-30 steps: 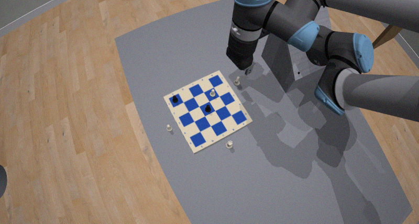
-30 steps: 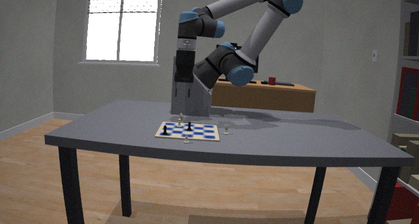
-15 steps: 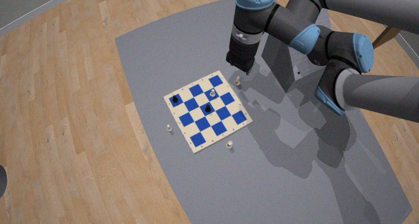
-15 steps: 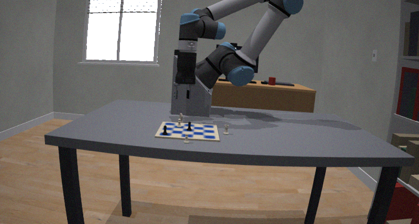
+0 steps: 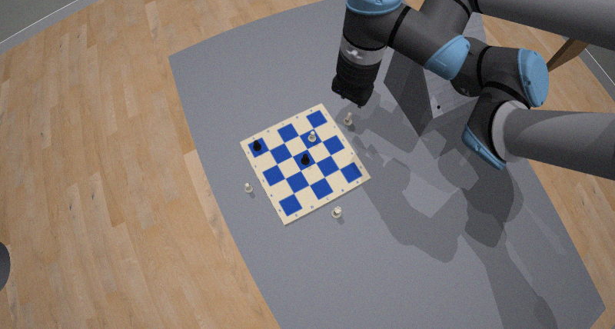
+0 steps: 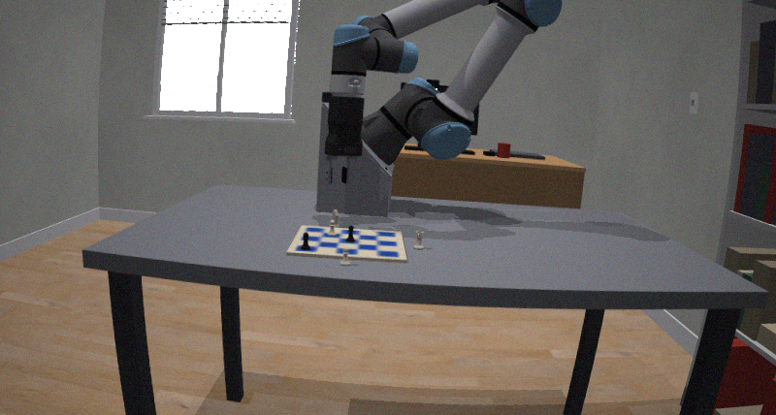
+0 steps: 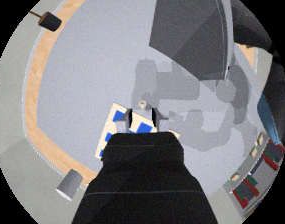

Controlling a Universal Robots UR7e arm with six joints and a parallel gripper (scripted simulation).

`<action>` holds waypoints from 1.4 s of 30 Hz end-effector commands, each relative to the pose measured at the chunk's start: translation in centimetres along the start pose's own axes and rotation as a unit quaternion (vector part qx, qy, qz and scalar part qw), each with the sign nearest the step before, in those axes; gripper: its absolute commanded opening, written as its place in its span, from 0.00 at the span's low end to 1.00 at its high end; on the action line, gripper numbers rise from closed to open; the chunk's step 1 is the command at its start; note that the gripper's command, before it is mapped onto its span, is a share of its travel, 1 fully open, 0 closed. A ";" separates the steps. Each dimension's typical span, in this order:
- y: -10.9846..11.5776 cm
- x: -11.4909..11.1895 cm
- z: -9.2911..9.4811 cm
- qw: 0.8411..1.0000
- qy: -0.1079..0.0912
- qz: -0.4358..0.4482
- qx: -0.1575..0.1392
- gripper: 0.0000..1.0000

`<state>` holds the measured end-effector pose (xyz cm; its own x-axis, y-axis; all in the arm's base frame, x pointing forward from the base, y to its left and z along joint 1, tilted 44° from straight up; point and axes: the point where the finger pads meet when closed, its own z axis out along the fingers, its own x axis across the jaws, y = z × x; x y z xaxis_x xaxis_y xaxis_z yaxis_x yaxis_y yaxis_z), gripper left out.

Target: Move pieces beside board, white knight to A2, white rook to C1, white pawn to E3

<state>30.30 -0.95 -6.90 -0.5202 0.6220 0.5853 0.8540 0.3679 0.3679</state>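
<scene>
The blue-and-cream chess board (image 5: pixel 307 197) (image 6: pixel 379 256) lies on the grey table (image 5: pixel 257 68) (image 6: pixel 216 234). Three white pieces stand beside it. A slim one (image 5: pixel 347 118) (image 6: pixel 335 216) (image 7: pixel 143 104) stands off the far corner, a small pawn (image 5: pixel 248 187) (image 6: pixel 344 257) off the left edge, and a broader piece (image 5: pixel 337 211) (image 6: pixel 418 239) off the near edge. I cannot tell which of the slim and broader pieces is the knight and which the rook. On the board stand one white piece (image 5: pixel 312 136) and two black pieces (image 5: pixel 256 145) (image 5: pixel 304 158). My gripper (image 5: pixel 353 101) (image 6: pixel 342 153) (image 7: pixel 142 114) hangs high above the slim piece, partly open and empty.
The arm's grey pedestal (image 5: pixel 413 86) (image 6: pixel 352 184) stands on the table just behind the board. A wooden desk (image 6: pixel 488 179) with a red object stands behind the table, and a bookshelf lines the right wall.
</scene>
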 end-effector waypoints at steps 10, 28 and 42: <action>-0.1 0.1 0.1 1.000 0.002 0.001 -0.001 0.73; -0.1 0.1 0.2 1.000 0.002 0.001 0.000 0.73; -0.1 0.2 1.1 1.000 0.003 0.001 0.000 0.73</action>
<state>30.25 -0.57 -7.21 -0.5203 0.6202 0.5871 0.8539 0.3679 0.3682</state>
